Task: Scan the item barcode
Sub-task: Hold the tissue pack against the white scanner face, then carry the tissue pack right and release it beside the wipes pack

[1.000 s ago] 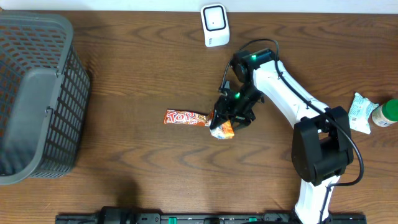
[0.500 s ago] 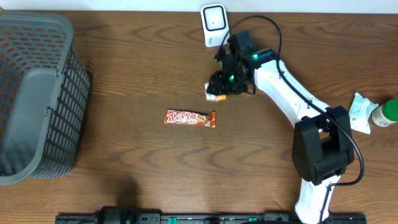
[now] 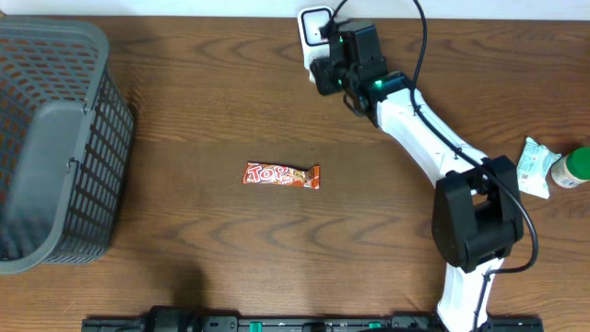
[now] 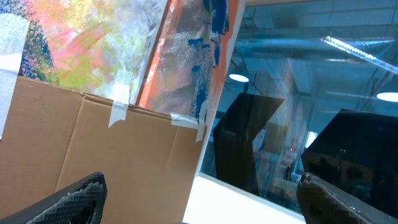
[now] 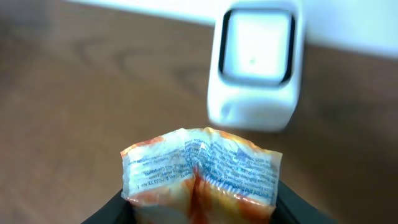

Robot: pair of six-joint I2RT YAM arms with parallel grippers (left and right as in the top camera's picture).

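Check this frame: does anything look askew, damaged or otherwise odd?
The packet held by the right gripper is creased down its middle. Squeezed between the jaws, its fine print buckles where it faces the wrist camera, in front of the scanner. Nothing else stands out.

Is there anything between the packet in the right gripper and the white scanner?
Nothing visible stands between them. The right gripper holds the orange packet facing the scanner, with only open space between the two.

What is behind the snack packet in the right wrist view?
A white scanner stands there, its window facing the packet, with brown table around it. The packet covers the tabletop just in front of the scanner's base.
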